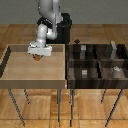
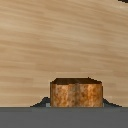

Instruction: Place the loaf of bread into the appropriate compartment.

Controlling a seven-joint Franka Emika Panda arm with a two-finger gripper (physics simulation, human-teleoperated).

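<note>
Gripping loaf of bread [image 2: 76, 93], gripper [image 1: 38, 57] (over tray [image 1: 50, 75])

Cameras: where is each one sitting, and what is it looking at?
Exterior view: off the arm, looking at both tables, the tan tray, dark bin, arm and hand.
Wrist view: on the wrist, looking down past the hand's dark edge at the loaf of bread.
Shared: the loaf and tray floor.

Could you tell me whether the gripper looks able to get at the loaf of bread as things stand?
Probably yes. The gripper hangs over the light wooden tray, and the wrist view shows the loaf of bread right at it, with nothing in between. Whether the jaws are already shut on it, I cannot tell.
</note>
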